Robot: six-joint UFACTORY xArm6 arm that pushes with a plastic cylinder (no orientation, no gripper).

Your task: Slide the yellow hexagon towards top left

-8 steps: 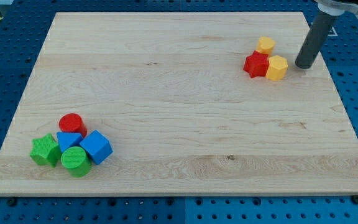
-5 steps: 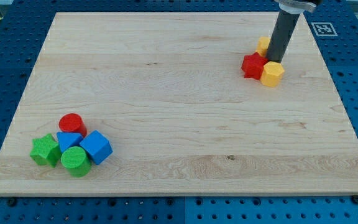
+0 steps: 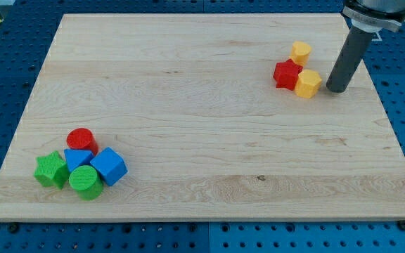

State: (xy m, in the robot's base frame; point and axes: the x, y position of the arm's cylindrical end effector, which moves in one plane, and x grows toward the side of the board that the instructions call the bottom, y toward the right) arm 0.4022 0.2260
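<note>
A yellow hexagon-like block lies near the board's upper right and touches a red star-shaped block on its left. A second yellow block sits just above them; its exact shape is hard to make out. My tip stands on the board just to the right of the lower yellow block, with a small gap between them. The dark rod rises from the tip towards the view's top right.
A cluster sits at the board's lower left: a red cylinder, a green star, a green cylinder, a blue cube and another blue block. The wooden board's right edge is close to my tip.
My tip swung left in between the two yellow blocks, nudging the lower one slightly down-left, then moved back to the right and down to that block's right side.
</note>
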